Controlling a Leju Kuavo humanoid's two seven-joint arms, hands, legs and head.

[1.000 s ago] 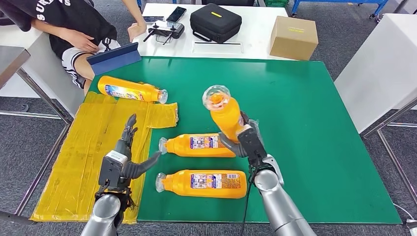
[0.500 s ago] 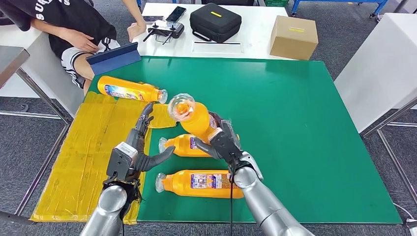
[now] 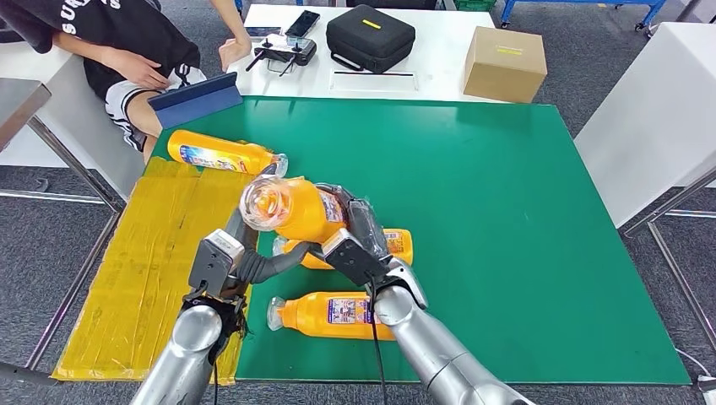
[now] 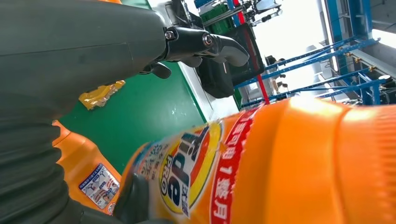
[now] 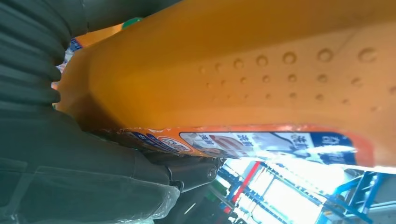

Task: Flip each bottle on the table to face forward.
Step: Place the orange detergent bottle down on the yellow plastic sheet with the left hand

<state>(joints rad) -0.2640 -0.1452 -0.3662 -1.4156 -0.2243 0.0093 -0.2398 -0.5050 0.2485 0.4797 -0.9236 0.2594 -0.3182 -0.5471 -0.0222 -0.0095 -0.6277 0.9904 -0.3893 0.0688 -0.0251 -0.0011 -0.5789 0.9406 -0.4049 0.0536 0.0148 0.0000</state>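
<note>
R robot hand (image 3: 355, 240) clamped on lifted bottle (image 3: 291, 207), L robot hand (image 3: 245, 257) spread, thumb under it; I'd close L firmly before R lets go.

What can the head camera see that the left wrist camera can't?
Head view alone: the right hand gripping the lifted bottle, the bottle by the far edge, the yellow sheet, a seated person and a cardboard box. Left wrist view alone: the lifted bottle's front label close up and blue racks. Both: the lifted bottle, the left hand beside it and the green table.
</note>
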